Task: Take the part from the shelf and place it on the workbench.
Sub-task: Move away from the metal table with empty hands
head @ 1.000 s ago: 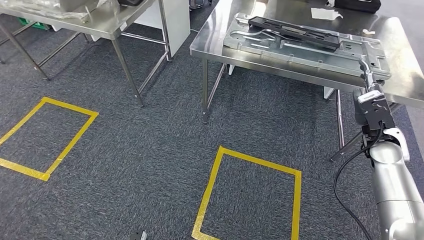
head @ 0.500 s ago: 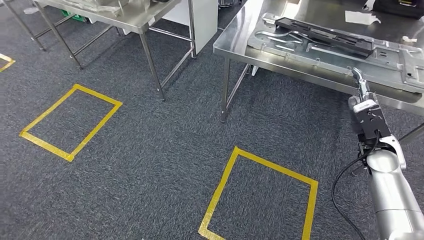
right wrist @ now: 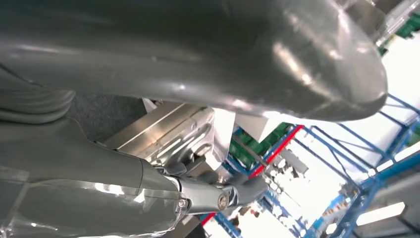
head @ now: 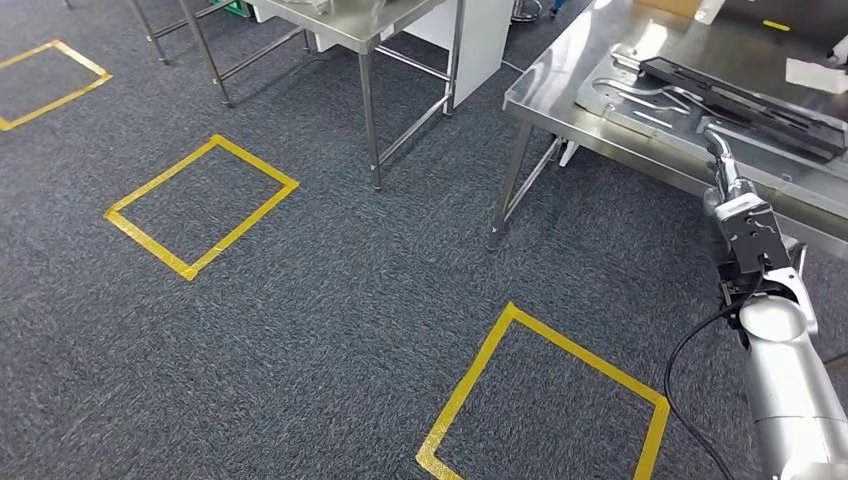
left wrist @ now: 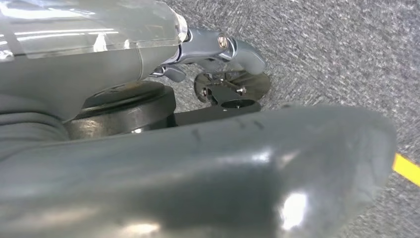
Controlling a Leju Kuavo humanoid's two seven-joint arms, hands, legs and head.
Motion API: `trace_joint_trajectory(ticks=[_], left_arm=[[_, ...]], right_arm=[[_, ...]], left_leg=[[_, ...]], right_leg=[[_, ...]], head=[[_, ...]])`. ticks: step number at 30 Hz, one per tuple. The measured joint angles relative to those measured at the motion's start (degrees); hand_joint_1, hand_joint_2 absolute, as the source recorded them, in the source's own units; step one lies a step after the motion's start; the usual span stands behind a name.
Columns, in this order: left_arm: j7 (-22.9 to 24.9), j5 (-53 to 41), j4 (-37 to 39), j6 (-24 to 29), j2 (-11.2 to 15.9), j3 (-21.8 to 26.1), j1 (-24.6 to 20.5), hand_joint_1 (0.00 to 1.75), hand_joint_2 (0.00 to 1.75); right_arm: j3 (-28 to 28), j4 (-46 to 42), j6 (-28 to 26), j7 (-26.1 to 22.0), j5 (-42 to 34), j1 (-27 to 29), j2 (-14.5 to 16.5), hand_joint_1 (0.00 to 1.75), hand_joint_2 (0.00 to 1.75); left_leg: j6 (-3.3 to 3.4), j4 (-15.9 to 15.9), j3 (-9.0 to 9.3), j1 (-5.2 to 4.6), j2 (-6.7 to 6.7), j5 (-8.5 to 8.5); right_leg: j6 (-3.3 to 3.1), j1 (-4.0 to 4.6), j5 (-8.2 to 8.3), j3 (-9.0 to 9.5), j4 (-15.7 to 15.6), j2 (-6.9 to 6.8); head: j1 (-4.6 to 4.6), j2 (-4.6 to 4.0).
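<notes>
One part lies on the workbench at the frame's upper right, so placing looks done; the right hand holds nothing.

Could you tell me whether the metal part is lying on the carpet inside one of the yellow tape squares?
No, the metal part lies on the steel workbench, and the yellow tape squares frame bare carpet.

A factory or workshop floor: stainless steel workbenches stand on grey carpet marked with yellow tape rectangles, a pressed sheet-metal panel lies on one tabletop, and blue and red shelving racks rise under bright lighting.
</notes>
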Motion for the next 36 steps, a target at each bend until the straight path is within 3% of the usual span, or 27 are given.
trace_joint_trajectory(ticks=[2,3,4,5,7,9,11,13,15,17,18,19,21,23,24,27,29,31,33,34,35,36], left_arm=[[0.05,-0.19,0.00,0.00,0.01,0.00,0.04,0.00,0.00],[0.07,-0.22,0.00,0.01,0.02,0.00,0.08,0.00,0.00],[0.08,-0.22,0.00,0.03,0.03,0.00,0.09,0.00,0.00],[0.08,-0.22,0.00,0.06,0.05,0.00,0.07,0.00,0.00],[0.05,-0.22,0.00,0.19,0.05,0.00,-0.06,0.00,0.00],[-0.08,-0.32,0.00,0.38,0.04,0.00,-0.20,0.00,0.00],[-0.42,-0.60,0.00,0.61,0.05,-0.01,-0.23,0.00,0.00],[-0.88,-0.98,0.00,0.83,0.09,-0.03,-0.37,0.00,0.00],[-1.25,-1.29,0.00,0.96,0.13,-0.05,-0.68,0.00,0.00],[-1.55,-1.40,0.00,0.93,0.14,-0.07,-0.82,0.00,0.00],[-1.68,-1.42,0.00,0.85,0.14,-0.06,-0.82,0.00,0.00],[-1.77,-1.42,0.00,0.75,0.16,-0.06,-0.82,0.00,0.00],[-1.83,-1.40,0.00,0.58,0.20,-0.06,-0.91,0.00,0.00],[-1.82,-1.39,-0.01,0.40,0.24,-0.07,-1.13,0.00,0.00],[-1.80,-1.37,-0.01,0.25,0.25,-0.07,-1.21,0.00,0.00],[-1.37,-0.99,0.00,-0.38,0.27,-0.05,-1.24,0.00,0.00],[-0.81,-0.44,0.00,-0.92,0.30,-0.02,-1.31,0.00,0.00],[-0.27,0.12,0.00,-1.73,0.31,0.05,-1.41,0.00,0.00],[0.08,0.37,0.00,-2.31,0.31,0.11,-1.40,0.00,0.00],[0.18,0.37,0.00,-2.39,0.32,0.13,-1.40,0.00,0.00],[0.22,0.26,0.00,-2.36,0.32,0.13,-1.42,0.00,0.00],[0.25,0.09,-0.01,-2.31,0.33,0.13,-1.46,0.00,0.00]], right_arm=[[0.01,-0.01,-0.08,0.05,-0.48,1.11,-0.44,0.00,0.00],[0.02,-0.02,-0.09,0.06,-0.59,1.53,-0.47,0.00,0.00],[0.05,-0.02,-0.08,0.05,-0.67,1.72,-0.47,0.00,0.00],[0.10,0.01,-0.05,0.03,-0.74,1.69,-0.46,0.00,0.00],[0.25,0.35,0.12,-0.16,-1.06,0.91,-0.50,0.00,0.00],[0.50,1.21,0.30,-0.56,-1.75,-0.12,-0.83,0.00,0.00],[1.07,2.27,0.32,-1.05,-2.55,-0.89,-1.23,0.00,0.00],[1.91,3.09,0.26,-1.55,-3.06,-1.47,-1.32,0.00,0.00],[2.44,3.56,0.18,-1.90,-3.35,-1.67,-1.35,0.00,0.00],[2.75,3.96,-0.01,-2.06,-3.53,-1.66,-1.36,0.00,0.00],[2.98,4.19,-0.15,-2.12,-3.57,-1.65,-1.30,0.00,0.00],[3.24,4.42,-0.35,-2.18,-3.59,-1.65,-1.22,0.00,0.00],[3.67,4.78,-0.68,-2.27,-3.59,-1.68,-1.09,0.00,0.00],[4.01,4.99,-0.83,-2.33,-3.59,-1.85,-1.08,0.00,0.00],[4.16,5.11,-0.86,-2.34,-3.59,-1.99,-1.08,0.00,0.00],[4.59,5.39,-0.89,-2.37,-3.55,-2.24,-0.94,0.00,0.00],[4.93,5.46,-0.98,-2.39,-3.45,-2.19,-0.81,0.00,0.00],[5.23,5.70,-1.15,-2.36,-3.36,-2.12,-0.78,0.00,0.00],[5.44,6.20,-1.31,-2.32,-3.15,-2.10,-0.66,0.00,0.00],[5.57,6.51,-1.38,-2.32,-2.94,-2.13,-0.54,0.00,0.00],[5.72,6.84,-1.46,-2.33,-2.72,-2.20,-0.42,0.00,0.00],[5.88,7.14,-1.54,-2.35,-2.53,-2.34,-0.33,0.00,0.00]], left_leg=[[0.15,0.10,-0.14,-0.20,-1.49,0.10],[0.17,0.20,-0.17,-0.31,-2.24,0.11],[0.16,0.34,-0.19,-0.41,-2.98,0.10],[0.10,0.53,-0.20,-0.47,-3.70,0.06],[-0.16,0.99,-0.52,-0.54,-4.96,-0.03],[-0.73,1.34,-1.31,-0.36,-6.17,0.12],[-1.47,1.40,-1.92,-0.16,-7.18,0.38],[-2.22,2.95,-2.74,-0.37,-4.91,-0.67],[-2.87,8.67,-5.43,-0.37,-1.23,-3.82],[-3.32,15.74,-8.91,0.06,0.03,-6.63],[-3.49,17.29,-9.70,0.26,0.20,-6.77],[-3.62,16.59,-9.35,0.41,0.38,-5.87],[-3.72,9.58,-5.62,0.57,1.74,-2.40],[-3.15,3.31,-2.34,0.36,3.75,-0.41],[-2.73,2.14,-1.82,0.19,4.21,-0.25],[-1.40,1.73,-2.06,-0.08,2.67,0.11],[-0.64,1.22,-1.98,0.05,1.59,0.81],[-0.17,1.05,-2.15,-0.04,0.44,1.35],[0.05,1.17,-2.56,-0.34,-0.98,1.63],[0.09,1.29,-2.81,-0.47,-1.76,1.79],[0.07,1.43,-3.05,-0.57,-2.56,1.94],[0.02,1.57,-3.25,-0.64,-3.37,2.11]], right_leg=[[-0.02,0.13,-2.73,-3.52,7.30,1.32],[-0.09,0.17,-2.52,-4.23,8.51,1.51],[-0.24,0.19,-1.18,-3.81,7.34,1.62],[-0.46,0.20,1.05,-2.27,3.94,2.01],[-0.97,0.15,4.34,1.27,-3.91,4.70],[-1.22,0.20,5.12,2.56,-7.35,6.49],[-1.57,0.27,5.31,2.52,-7.64,5.27],[-2.25,0.13,5.48,2.86,-8.09,3.69],[-2.75,0.16,5.48,3.13,-8.28,2.00],[-2.93,0.30,5.39,3.17,-8.24,0.26],[-2.92,0.31,5.35,3.17,-8.21,-0.60],[-2.85,0.28,5.30,3.19,-8.17,-1.39],[-2.53,0.24,5.09,3.32,-7.98,-2.85],[-1.89,0.51,4.77,3.42,-7.68,-4.05],[-1.51,0.63,4.68,3.47,-7.61,-4.57],[-0.39,0.39,4.65,3.83,-7.86,-5.63],[-0.01,0.03,2.66,3.25,-5.91,-3.08],[-0.02,0.00,-1.60,0.56,0.64,0.35],[-0.19,0.26,-4.46,-2.48,7.50,1.32],[-0.38,0.38,-4.27,-2.87,8.41,1.43],[-0.67,0.50,-3.01,-2.15,7.01,1.57],[-1.03,0.60,-1.06,-0.43,3.68,2.00]], head=[[0.02,0.00],[0.02,0.00],[0.02,0.00],[0.02,0.00],[0.02,0.00],[0.01,0.01],[0.01,0.01],[0.01,0.00],[-0.01,0.00],[-0.01,0.00],[-0.01,0.00],[-0.01,0.00],[-0.01,0.00],[0.00,0.00],[0.01,0.00],[0.02,0.00],[0.02,0.00],[0.03,0.00],[0.03,0.00],[0.03,0.00],[0.03,0.00],[0.03,0.00]])
